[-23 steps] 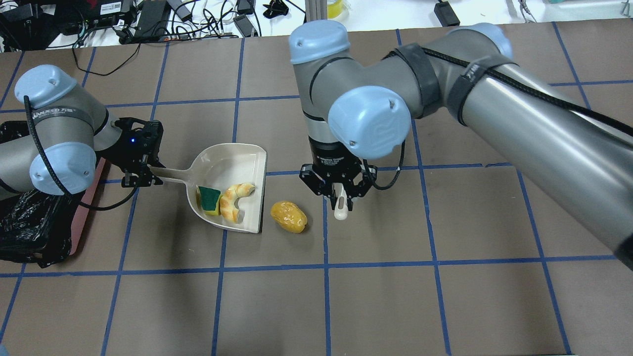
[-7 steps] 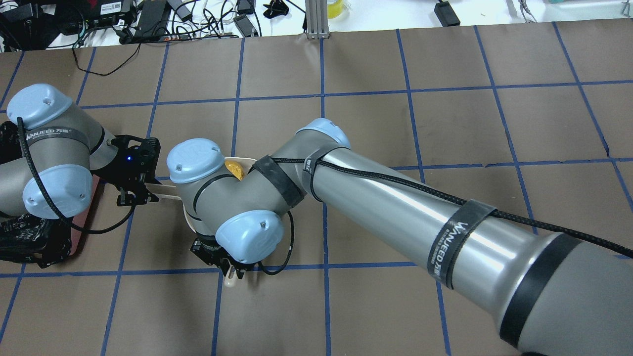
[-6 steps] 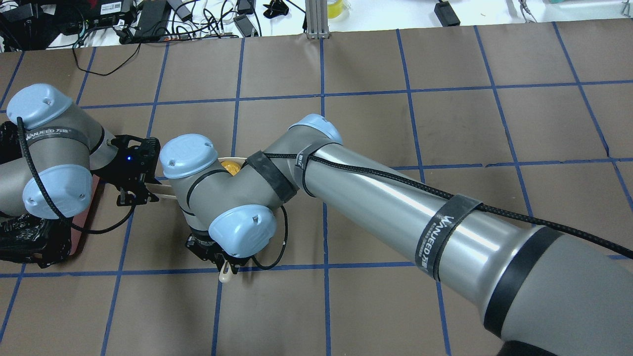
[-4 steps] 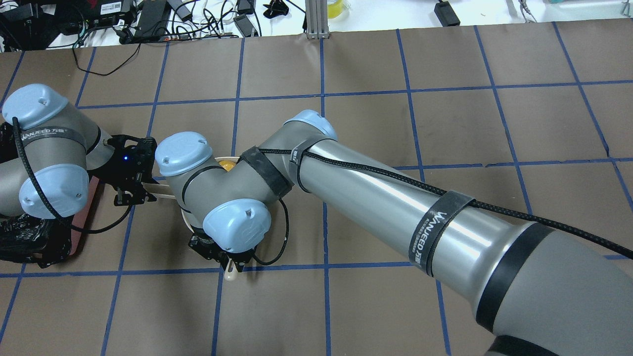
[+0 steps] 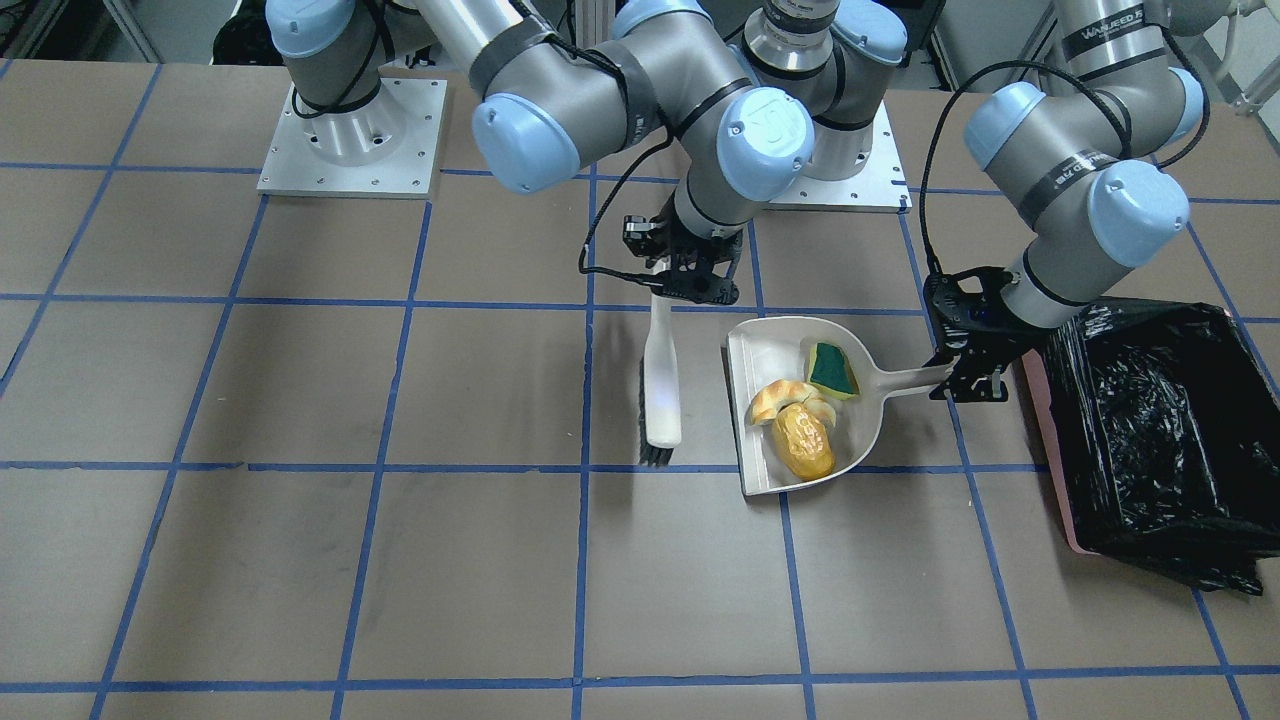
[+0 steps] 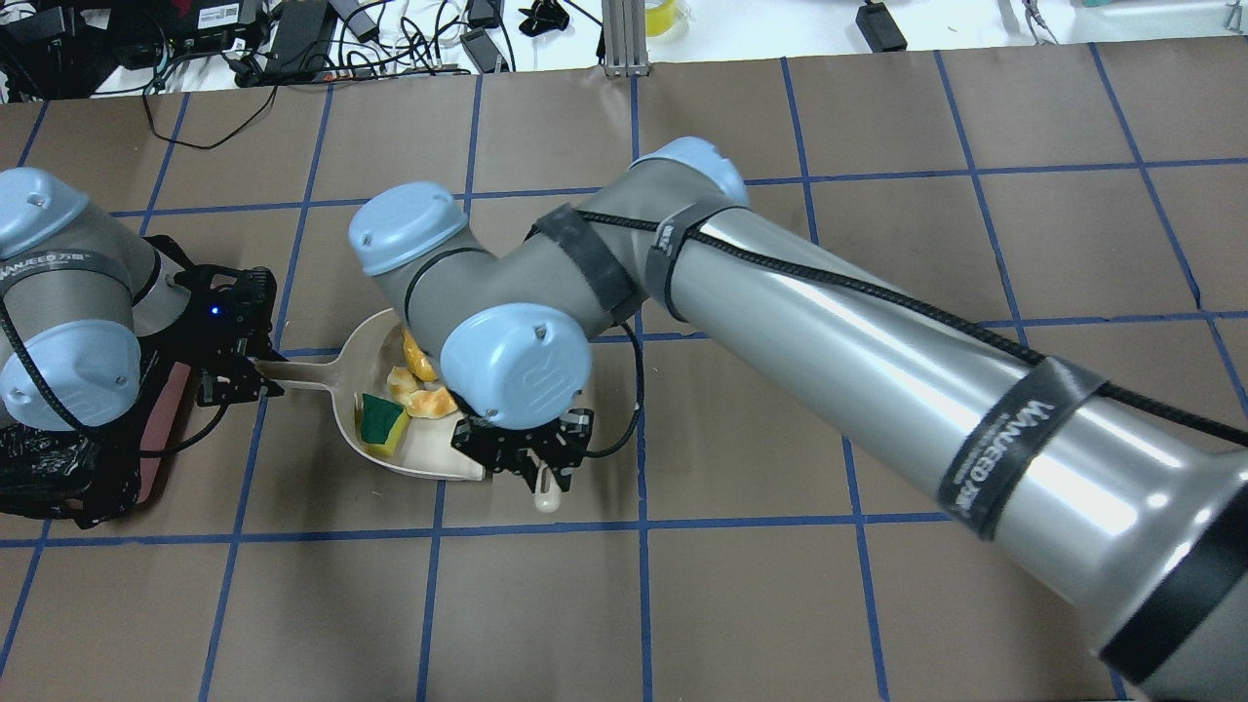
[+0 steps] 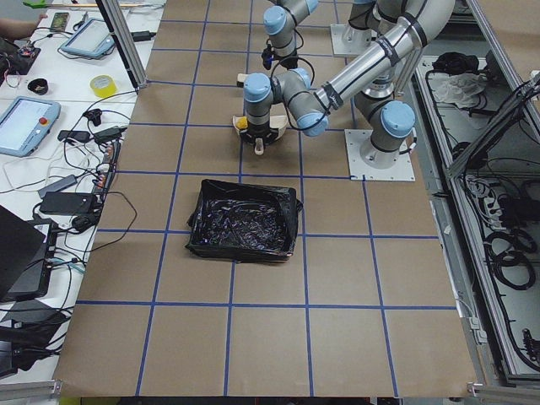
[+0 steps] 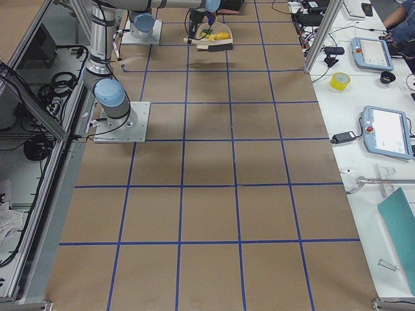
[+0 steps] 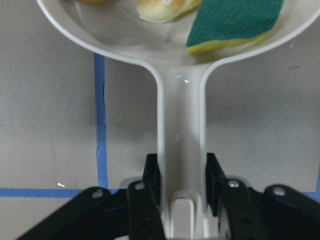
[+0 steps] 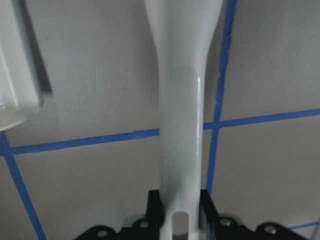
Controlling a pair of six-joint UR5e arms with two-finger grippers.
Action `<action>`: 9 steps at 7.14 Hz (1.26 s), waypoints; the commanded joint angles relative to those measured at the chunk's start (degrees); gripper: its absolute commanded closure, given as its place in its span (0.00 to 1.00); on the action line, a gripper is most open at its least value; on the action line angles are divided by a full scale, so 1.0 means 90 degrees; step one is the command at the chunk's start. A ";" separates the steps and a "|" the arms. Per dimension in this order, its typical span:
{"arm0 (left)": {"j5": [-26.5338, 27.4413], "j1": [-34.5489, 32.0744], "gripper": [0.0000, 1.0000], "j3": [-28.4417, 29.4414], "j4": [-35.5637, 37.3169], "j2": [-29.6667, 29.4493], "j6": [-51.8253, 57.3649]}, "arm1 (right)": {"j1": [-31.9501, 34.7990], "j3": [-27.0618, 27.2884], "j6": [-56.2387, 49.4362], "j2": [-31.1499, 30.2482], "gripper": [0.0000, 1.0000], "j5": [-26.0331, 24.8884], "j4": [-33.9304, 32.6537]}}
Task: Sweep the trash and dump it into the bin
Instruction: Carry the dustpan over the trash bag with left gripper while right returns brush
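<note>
Table [image 5: 300,500]: brown top, blue tape grid. It bore a beige dustpan [image 5: 760,350], a black-lined pink bin [image 5: 1150,430] near the dustpan, and two metal base plates [image 5: 350,150].

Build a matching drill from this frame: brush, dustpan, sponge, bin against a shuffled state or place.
1 brush
2 dustpan
3 sponge wedge
4 bin

A lined with black bag
B handle clamped in left pincer
C handle clamped in right pincer
D lying in the dustpan, near its handle

Pairs: 1-C, 2-B, 3-D, 4-A
</note>
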 commanded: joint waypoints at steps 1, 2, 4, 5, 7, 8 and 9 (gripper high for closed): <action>-0.0594 0.0755 1.00 0.0312 -0.0414 0.0085 0.0035 | -0.1205 0.0047 -0.1051 -0.0580 1.00 -0.0130 0.0691; -0.0752 0.1243 1.00 0.0710 -0.1027 0.0124 0.0055 | -0.1762 0.0114 -0.1945 -0.0766 1.00 -0.0440 0.0975; -0.0763 0.2287 1.00 0.1773 -0.2267 0.0183 0.0240 | -0.2973 0.0455 -0.3148 -0.0933 1.00 -0.0560 0.0910; -0.0754 0.2892 1.00 0.2388 -0.2806 0.0174 0.0231 | -0.3481 0.0476 -0.3687 -0.1050 1.00 -0.0589 0.0841; -0.0705 0.3987 1.00 0.3230 -0.3250 -0.0001 0.0153 | -0.4896 0.0806 -0.4623 -0.0760 1.00 -0.1124 -0.0110; -0.0560 0.4301 1.00 0.3446 -0.3202 -0.0128 0.0123 | -0.5376 0.1050 -0.5297 -0.0787 1.00 -0.1136 -0.0329; -0.0336 0.4488 1.00 0.3487 -0.2892 -0.0303 0.0142 | -0.5758 0.1139 -0.5555 -0.0710 1.00 -0.1127 -0.0496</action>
